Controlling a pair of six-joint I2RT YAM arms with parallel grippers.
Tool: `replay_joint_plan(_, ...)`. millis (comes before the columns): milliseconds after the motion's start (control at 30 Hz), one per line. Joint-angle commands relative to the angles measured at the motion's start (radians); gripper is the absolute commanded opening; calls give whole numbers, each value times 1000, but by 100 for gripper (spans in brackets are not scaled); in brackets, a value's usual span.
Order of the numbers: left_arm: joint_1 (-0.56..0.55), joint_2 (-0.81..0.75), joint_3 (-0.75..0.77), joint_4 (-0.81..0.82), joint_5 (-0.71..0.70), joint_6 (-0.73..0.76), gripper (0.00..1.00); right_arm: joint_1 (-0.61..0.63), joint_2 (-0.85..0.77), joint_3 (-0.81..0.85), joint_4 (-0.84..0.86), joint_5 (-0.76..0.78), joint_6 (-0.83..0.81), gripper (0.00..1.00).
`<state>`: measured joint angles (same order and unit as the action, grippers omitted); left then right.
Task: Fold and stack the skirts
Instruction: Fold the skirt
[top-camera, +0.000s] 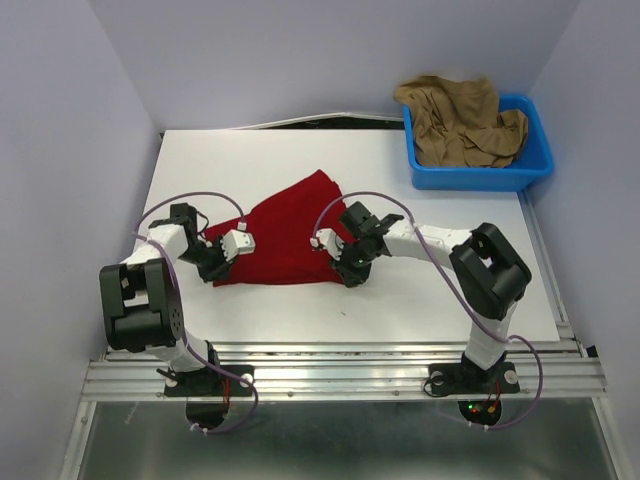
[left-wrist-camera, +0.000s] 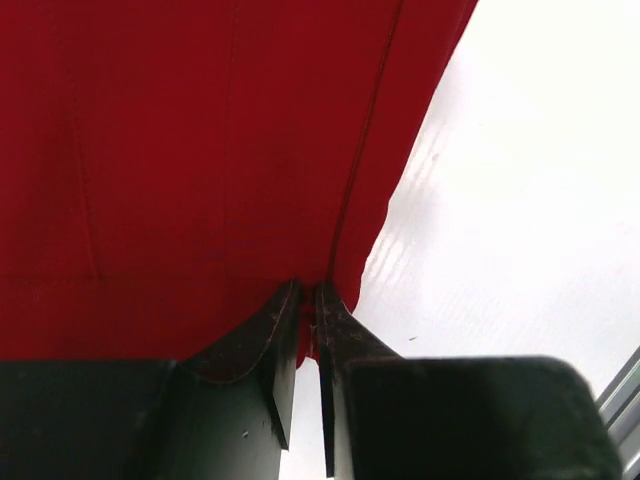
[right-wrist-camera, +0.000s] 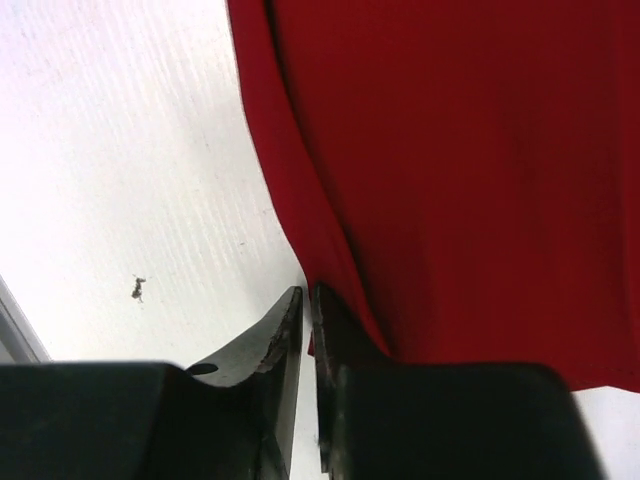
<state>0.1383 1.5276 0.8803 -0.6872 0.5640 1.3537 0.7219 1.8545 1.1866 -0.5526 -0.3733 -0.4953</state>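
- the deep red soft cloth skirt (top-camera: 290, 235) lies spread flat near the middle of the white table (top-camera: 440, 290).
- the left gripper (left-wrist-camera: 308, 292) has its jaws almost together, pinching the hem at the skirt's near left corner.
- the right gripper (right-wrist-camera: 306, 295) is closed likewise on the near right corner.
- the tan-brown creased cloth skirt (top-camera: 462, 125) lies crumpled in the blue plastic bin (top-camera: 480, 178) at the table's far right corner.
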Motion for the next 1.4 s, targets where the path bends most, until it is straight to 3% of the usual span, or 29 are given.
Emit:
replay_joint_plan(0,-6,-38,-69,-15,-90,73,19,-9,54,-25,57,153,-5,10)
replay_joint_plan(133,-43,-41,-86,-20,-53,42,17,-134,139,112,106,276,18,1)
replay_joint_plan(267,-132,-66,-104,29,-35,-62,17,-228,241,340,106,307,20,3)
replay_joint_plan(367,-259,-60,-101,80,-29,-175,21,-239,282,491,112,318,18,7)
replay_joint_plan(433,-333,-29,-81,89,-15,-226,24,-239,296,554,137,306,53,18)
replay_joint_plan(467,-353,-20,-58,101,6,-298,26,-239,314,623,140,306,63,39)
replay_joint_plan(500,-373,-6,-46,127,16,-338,27,-239,325,660,140,316,84,48)
replay_joint_plan(667,-499,-32,64,179,170,-534,51,-239,325,820,92,335,138,59)
replay_joint_plan(733,-505,-99,91,225,235,-626,59,-239,287,811,71,259,196,60)
replay_joint_plan(833,-505,-215,111,271,217,-699,65,-239,210,745,40,82,276,61)
replay_joint_plan(1000,-497,-375,88,229,12,-607,73,-142,146,579,46,-139,386,61)
replay_joint_plan(1133,-479,-528,-42,225,-168,-437,80,-58,149,461,120,-226,442,60)
replay_joint_plan(1167,-471,-565,-120,236,-206,-347,98,-43,166,437,132,-230,452,60)
replay_joint_plan(1367,-464,-860,-406,367,-361,-40,98,-3,265,406,244,-285,567,59)
